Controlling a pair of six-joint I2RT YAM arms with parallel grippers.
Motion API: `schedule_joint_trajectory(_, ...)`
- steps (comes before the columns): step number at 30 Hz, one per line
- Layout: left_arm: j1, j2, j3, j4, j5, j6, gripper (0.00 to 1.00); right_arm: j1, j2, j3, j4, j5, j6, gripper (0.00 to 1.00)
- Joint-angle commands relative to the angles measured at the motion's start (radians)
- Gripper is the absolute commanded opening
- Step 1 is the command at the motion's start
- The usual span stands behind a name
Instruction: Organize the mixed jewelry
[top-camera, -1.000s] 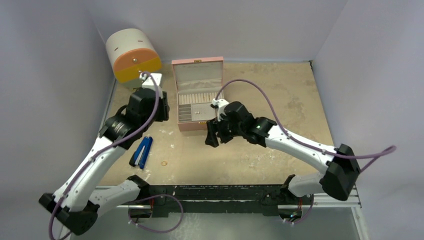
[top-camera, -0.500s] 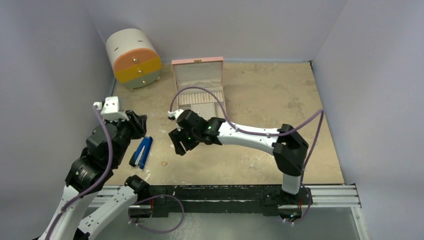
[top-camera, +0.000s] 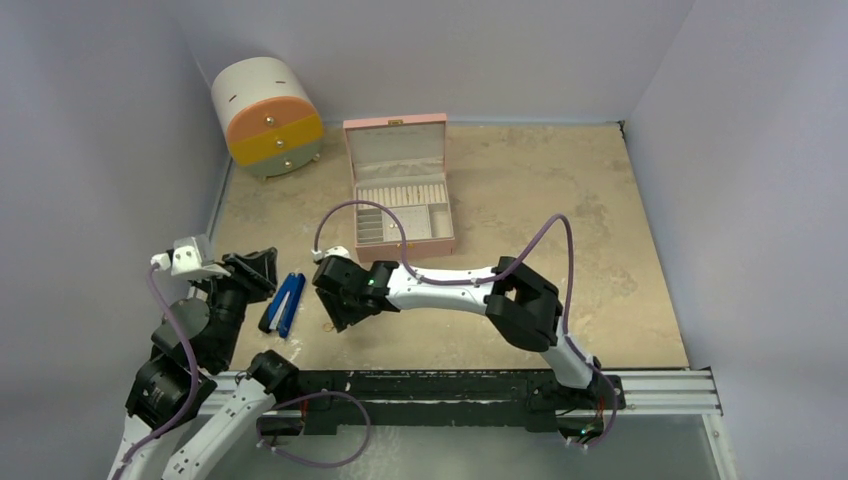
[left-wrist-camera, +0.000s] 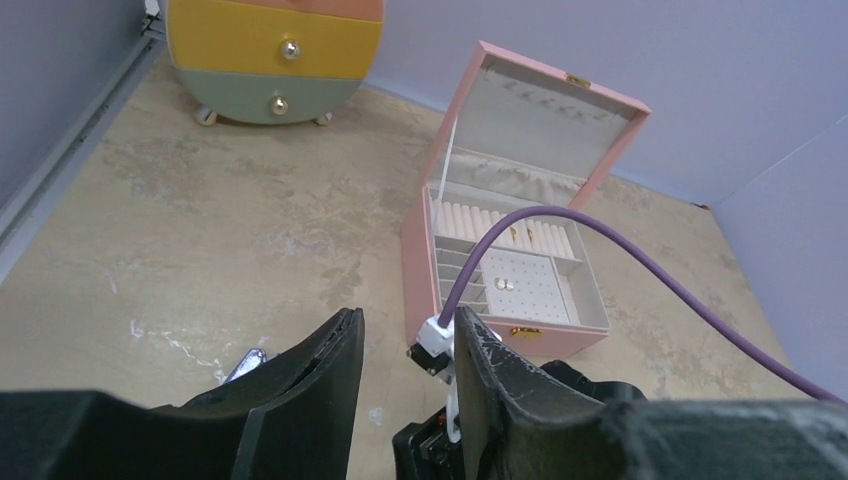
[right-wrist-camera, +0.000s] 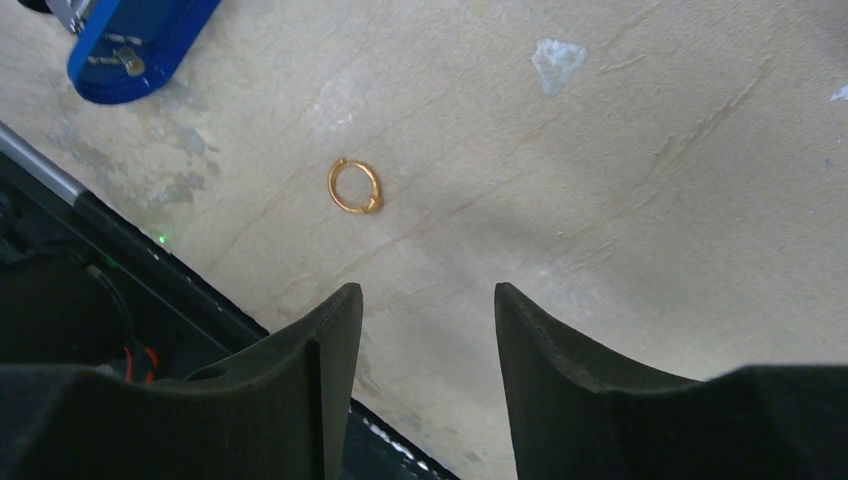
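While the right pincer (right-wrist-camera: 422, 300) hangs above the tabletop (right-wrist-camera: 620, 170) w/ its two fingers spread wide and nothing btwn them, we see the task's thing just ahead of it. It's a small gold ring (right-wrist-camera: 370, 203) lying flat, in front of the finger on the view's left rather than in the gap, and touched by neither finger. From the top view we place the right pincer (top-camera: 345, 305) just beside the gold ring (top-camera: 327, 326), which lies on its left side. Out past the ring on that same side lies the blue-handled tool (top-camera: 284, 303), also in the upper left corner of the right wrist view (right-wrist-camera: 140, 40), apart from the ring. Beyond the tool we find the left pincer (top-camera: 255, 270), raised off the table; its own camera shows the left pincer (left-wrist-camera: 405, 320) parted too, holding nothing. On the far side of the right pincer stands the pink box (top-camera: 405, 247), lid up. In the left wrist view the pink box (left-wrist-camera: 418, 250) holds two pale studs (left-wrist-camera: 503, 285) on a perforated pad and some gold bits (left-wrist-camera: 518, 233) among the rolls, too small for us to tell apart, w/ a purple cable (left-wrist-camera: 600, 225) arcing across. Farthest out, in the far left corner, sits the drawer chest (top-camera: 268, 118).
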Motion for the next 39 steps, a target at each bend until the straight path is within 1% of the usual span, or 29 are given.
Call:
schedule_joint_trajectory(1, 0.000, -0.068, -0.083, 0.114, -0.009, -0.040, 0.38, 0.010, 0.011, 0.070, -0.010, 0.091, 0.127, 0.53)
schedule_joint_trajectory(6, 0.000, -0.058, -0.081, 0.082, -0.048, -0.037, 0.39, 0.025, 0.039, 0.073, 0.016, 0.132, 0.200, 0.47)
schedule_joint_trajectory(10, 0.000, -0.064, -0.086, 0.087, -0.032, -0.032, 0.38, 0.030, 0.066, 0.085, 0.040, 0.141, 0.245, 0.42)
schedule_joint_trajectory(16, 0.000, -0.086, -0.092, 0.086, -0.040, -0.040, 0.39, 0.039, 0.108, 0.124, 0.045, 0.148, 0.275, 0.40)
schedule_joint_trajectory(24, 0.000, -0.101, -0.095, 0.084, -0.052, -0.045, 0.39, 0.058, 0.143, 0.154, 0.025, 0.149, 0.296, 0.40)
schedule_joint_trajectory(34, 0.000, -0.108, -0.097, 0.083, -0.056, -0.047, 0.39, 0.072, 0.181, 0.185, -0.060, 0.204, 0.305, 0.36)
schedule_joint_trajectory(39, 0.000, -0.108, -0.097, 0.083, -0.058, -0.048, 0.39, 0.073, 0.209, 0.207, -0.091, 0.215, 0.301, 0.32)
